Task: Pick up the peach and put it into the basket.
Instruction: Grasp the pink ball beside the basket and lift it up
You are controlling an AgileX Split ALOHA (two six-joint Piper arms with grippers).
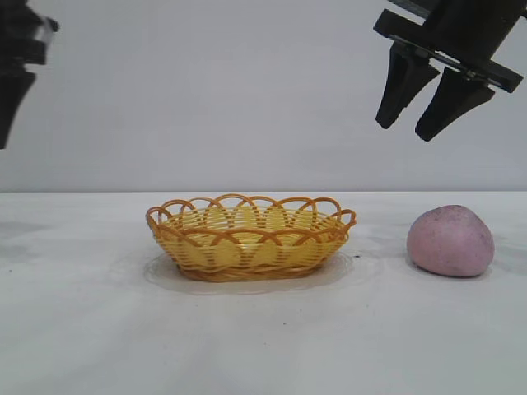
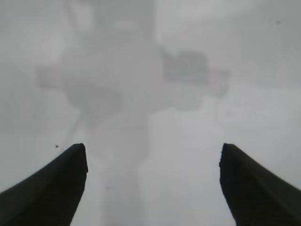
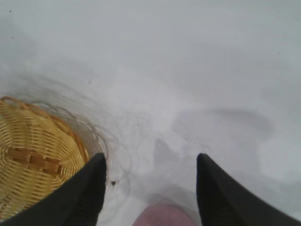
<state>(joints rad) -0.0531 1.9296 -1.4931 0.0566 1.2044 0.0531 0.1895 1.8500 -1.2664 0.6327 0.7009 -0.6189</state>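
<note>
The peach (image 1: 450, 240), a dull pinkish-purple lump, rests on the white table at the right. The yellow wicker basket (image 1: 251, 237) with orange-brown looped rim stands at the table's middle, with nothing inside it. My right gripper (image 1: 403, 130) hangs open high above the peach, a little to its left, with nothing between its fingers. In the right wrist view the peach (image 3: 163, 216) shows as a sliver below the open gripper (image 3: 151, 160), and the basket (image 3: 37, 162) lies to one side. My left gripper (image 2: 153, 150) is open over bare table; only its dark body (image 1: 16, 58) shows at the exterior view's upper left.
The white table (image 1: 263, 329) runs wide in front of and between the basket and the peach. A plain grey wall stands behind. A small dark speck (image 3: 113, 182) lies on the table beside the basket.
</note>
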